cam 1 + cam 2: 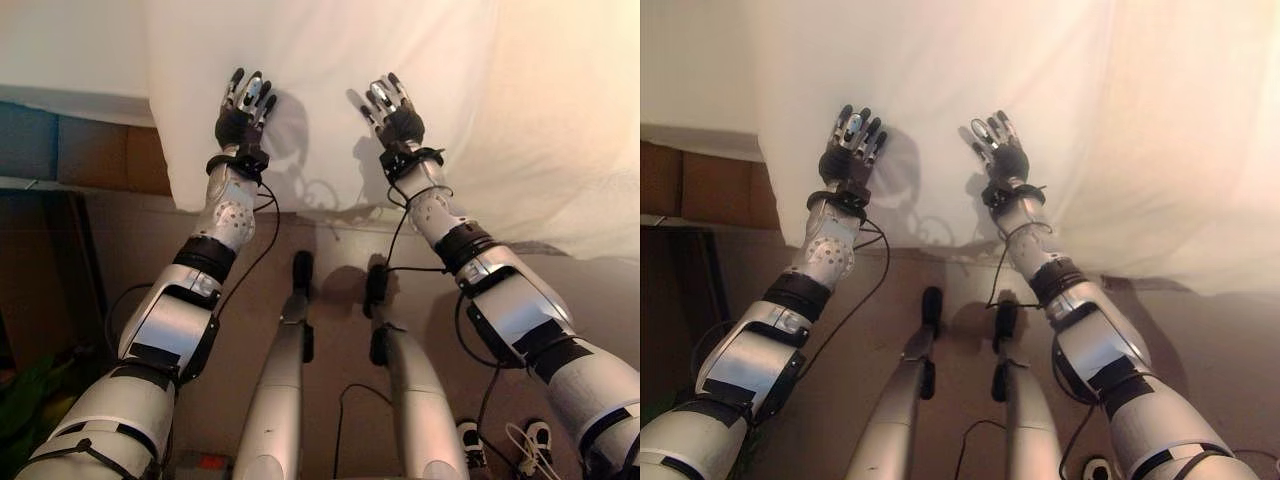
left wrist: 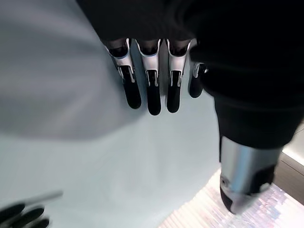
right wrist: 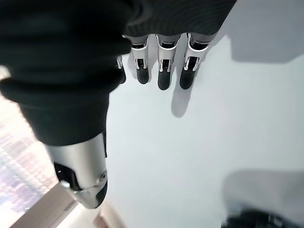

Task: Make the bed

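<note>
— Where was the left hand (image 1: 243, 108)?
— Over the plain white cloth sheet (image 1: 330, 60) draped off the bed's edge, fingers (image 2: 151, 90) straight, gripping nothing.
— And the right hand (image 1: 392, 110)?
— Just beside it on that sheet, fingers (image 3: 164, 69) likewise extended, empty.

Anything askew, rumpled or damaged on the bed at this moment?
Mostly tidy. The white sheet lies smooth, but its edge hangs unevenly over the bed side, lower toward the right. Left hand and right hand hover open over it.
</note>
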Available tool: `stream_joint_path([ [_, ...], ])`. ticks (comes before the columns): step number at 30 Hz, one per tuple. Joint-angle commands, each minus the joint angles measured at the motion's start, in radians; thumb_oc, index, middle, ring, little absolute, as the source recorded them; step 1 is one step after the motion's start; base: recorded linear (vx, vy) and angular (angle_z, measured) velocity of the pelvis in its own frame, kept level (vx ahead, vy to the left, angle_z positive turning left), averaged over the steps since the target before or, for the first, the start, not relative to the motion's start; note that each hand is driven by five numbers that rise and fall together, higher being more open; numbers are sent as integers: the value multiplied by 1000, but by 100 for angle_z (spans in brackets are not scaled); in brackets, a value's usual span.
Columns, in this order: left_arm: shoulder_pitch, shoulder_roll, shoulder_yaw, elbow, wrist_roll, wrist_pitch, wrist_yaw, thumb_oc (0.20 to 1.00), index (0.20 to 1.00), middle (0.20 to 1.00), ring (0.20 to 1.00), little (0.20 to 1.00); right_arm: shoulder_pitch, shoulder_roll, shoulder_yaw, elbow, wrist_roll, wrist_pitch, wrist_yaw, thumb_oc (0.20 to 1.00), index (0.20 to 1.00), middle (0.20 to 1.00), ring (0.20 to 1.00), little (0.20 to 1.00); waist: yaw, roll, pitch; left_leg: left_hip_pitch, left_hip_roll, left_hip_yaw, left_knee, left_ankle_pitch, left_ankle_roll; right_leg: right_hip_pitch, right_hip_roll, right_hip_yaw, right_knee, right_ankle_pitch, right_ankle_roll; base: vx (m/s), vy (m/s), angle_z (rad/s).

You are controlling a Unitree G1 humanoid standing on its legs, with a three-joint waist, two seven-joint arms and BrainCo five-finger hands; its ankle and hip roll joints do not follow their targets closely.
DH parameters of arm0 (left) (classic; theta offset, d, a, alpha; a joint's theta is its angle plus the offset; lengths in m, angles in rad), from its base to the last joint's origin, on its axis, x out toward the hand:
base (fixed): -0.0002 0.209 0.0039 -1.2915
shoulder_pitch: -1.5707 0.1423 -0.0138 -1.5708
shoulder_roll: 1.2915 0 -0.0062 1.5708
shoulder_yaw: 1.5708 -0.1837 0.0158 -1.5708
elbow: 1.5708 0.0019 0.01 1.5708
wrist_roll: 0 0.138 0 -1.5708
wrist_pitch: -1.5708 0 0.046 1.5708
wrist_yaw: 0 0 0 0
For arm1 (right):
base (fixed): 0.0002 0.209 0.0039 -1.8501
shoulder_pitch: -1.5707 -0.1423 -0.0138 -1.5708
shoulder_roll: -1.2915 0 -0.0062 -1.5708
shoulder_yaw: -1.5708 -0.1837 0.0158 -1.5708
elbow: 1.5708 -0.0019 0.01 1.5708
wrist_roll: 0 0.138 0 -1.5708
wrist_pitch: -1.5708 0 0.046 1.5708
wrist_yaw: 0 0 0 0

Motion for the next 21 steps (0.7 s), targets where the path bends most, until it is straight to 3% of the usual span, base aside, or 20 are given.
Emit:
stream_joint_path([
  [1,-54,32,56,55,61,-37,62,1000,1000,1000,1000,1000,-58,-16,6,8,-18,-21,-38,1000,1000,1000,1000,1000,31,9,-5,-62,-59,30,177,-194,-6,-17,-24,-16,19,-35,97,21,-57,1],
  [9,-15,68,99,177,70,-14,125,1000,1000,1000,1000,1000,-55,-59,-46,131,-78,-24,-154,1000,1000,1000,1000,1000,33,37,-5,-134,-58,22,180,-187,-14,-93,-36,-33,54,-56,93,31,-17,8],
  [15,91,83,69,58,155,-11,127,1000,1000,1000,1000,1000,65,-78,-122,135,-171,-23,-218,1000,1000,1000,1000,1000,19,52,-5,-128,-66,23,166,-184,-11,-92,-36,-31,48,-61,90,18,13,4],
  [21,217,57,126,-4,151,-38,150,1000,1000,1000,1000,1000,221,-61,-205,123,-206,-19,-241,1000,1000,1000,1000,1000,5,53,-5,-88,-69,23,117,-170,-10,-61,-29,-25,3,-46,90,2,7,1],
])
